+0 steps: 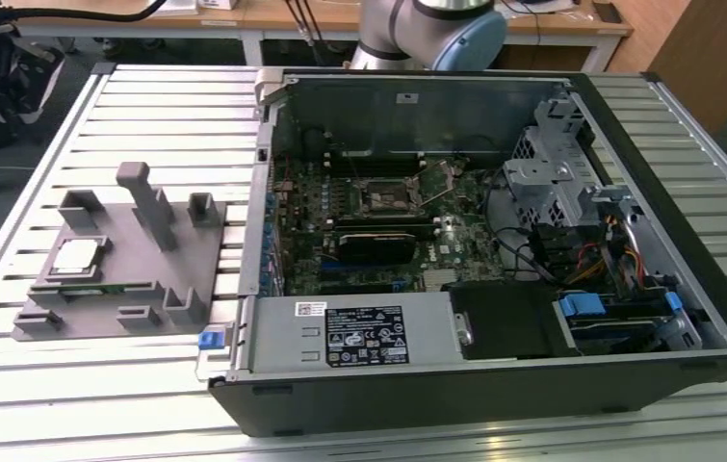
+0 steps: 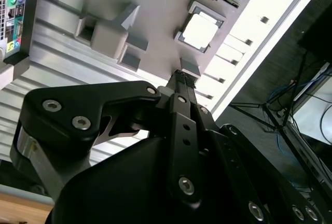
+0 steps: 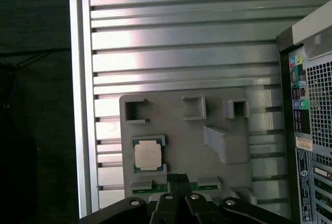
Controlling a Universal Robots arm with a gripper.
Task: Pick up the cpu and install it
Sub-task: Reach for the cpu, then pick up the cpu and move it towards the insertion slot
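The work surface is a slatted aluminium table [image 1: 144, 106], with dark floor showing past its edge in both wrist views.

The cpu [image 1: 77, 255] [image 2: 201, 28] [image 3: 149, 155], a small flat square chip with a pale silver-white metal top, lies face up in a shallow framed pocket of the grey moulded plastic fixture [image 1: 125, 265] [image 2: 150, 6] [image 3: 176, 125]. Nothing touches it.

Handling, by judgement:
- The chip is light and rigid.
- The smooth metal top offers little friction.
- The underside contacts are likely fragile.
- Take hold across two opposite edges, where the pocket frame leaves gaps, and keep the chip level.

A long narrow green memory stick [image 3: 199, 186] sits in a slot of the fixture just beside the pocket. The black two-finger gripper [image 2: 179, 74] [image 3: 177, 178] hangs above the fixture near the cpu but apart from it. Its fingers are closed together and hold nothing.

On the exterior view's right, just beside the fixture, an open black computer case [image 1: 466, 404] lies on its side, and the square socket [image 1: 382, 197] on its board looks unoccupied.
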